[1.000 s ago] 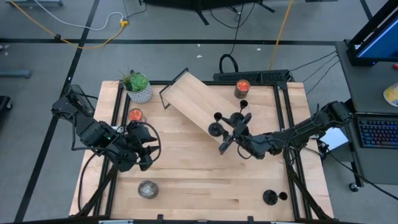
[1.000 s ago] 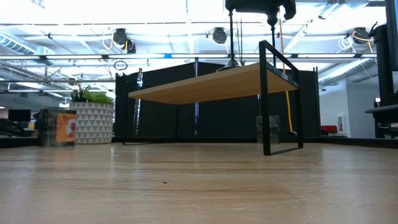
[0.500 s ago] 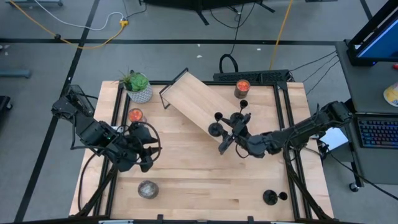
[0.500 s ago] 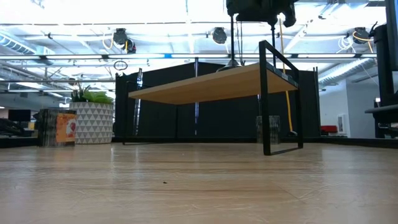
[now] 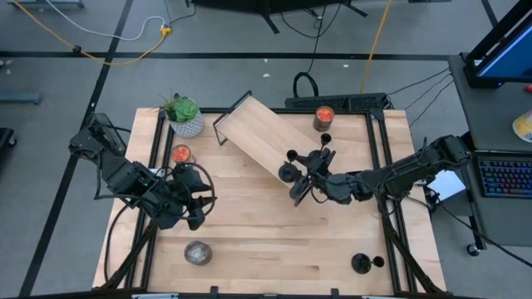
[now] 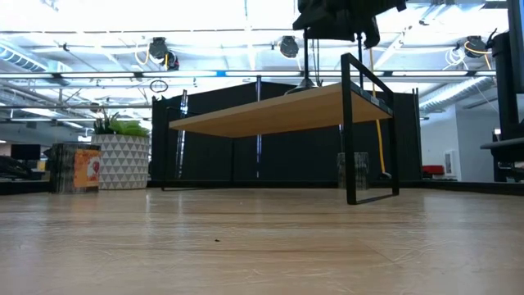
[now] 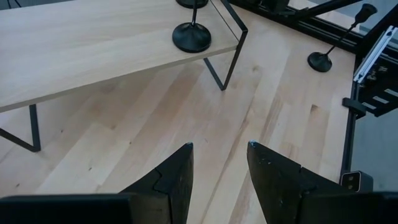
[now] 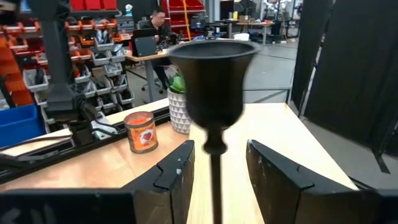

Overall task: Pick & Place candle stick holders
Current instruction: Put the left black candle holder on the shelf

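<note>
The candle stick holder (image 8: 214, 81) I am after stands upright on the low end of the wooden riser (image 5: 253, 133). Its cup fills my right wrist view and its thin stem runs down between the right gripper (image 8: 217, 150). The fingers stand wide on either side of that stem, with a gap showing on both sides, so I judge that nothing is gripped yet. From above, this holder (image 5: 287, 173) sits at the riser's corner, with a second holder (image 5: 318, 157) just beside it on the same board. A third holder (image 5: 360, 264) stands well apart, down near the table's (image 5: 266, 241) right front corner. In the last second the right arm has come down a little toward the riser. The gripper was already at the board's end a moment ago; now it straddles the stem, and in the low view its dark bulk has dropped lower over the board. None of the holders has shifted, so this was a clean approach and not a bump. To me that means the reach is done and closing on the stem is the next step, carefully, since the neighbour is close. The left gripper (image 7: 219, 149) has not moved from its wait over the table's left half, fingers a little apart and empty.
</note>
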